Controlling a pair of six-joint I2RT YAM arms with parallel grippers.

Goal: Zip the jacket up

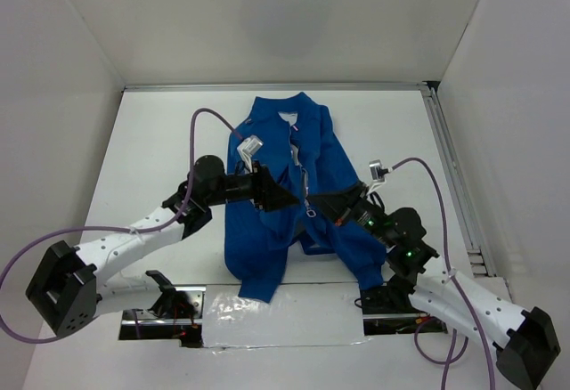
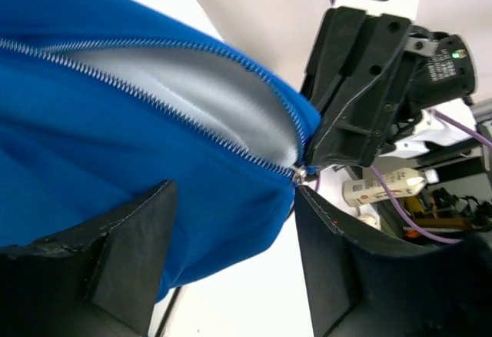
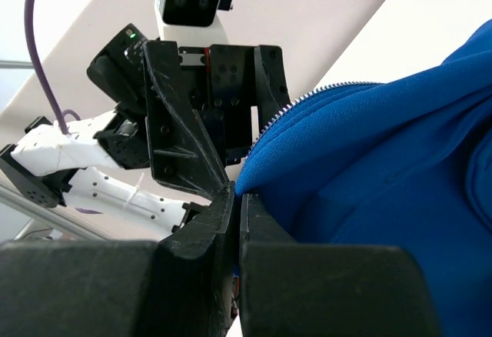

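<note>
One jacket (image 1: 267, 230) — left pincer (image 2: 238, 233) wide, right pincer (image 3: 238, 198) tight on it.

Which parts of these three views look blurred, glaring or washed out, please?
Top external: even light, soft shadows, the jacket sharp, glare on the shiny strip at the near edge. Left wrist: zipper teeth crisp, the left gripper dark and soft. Right wrist: the right gripper is a dark, blurred mass along the bottom; the wall behind looks washed out.

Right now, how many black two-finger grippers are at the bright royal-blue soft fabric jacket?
2. The left gripper, open, straddles the jacket from the left; the right gripper is shut on it where the zipper sides meet.
</note>
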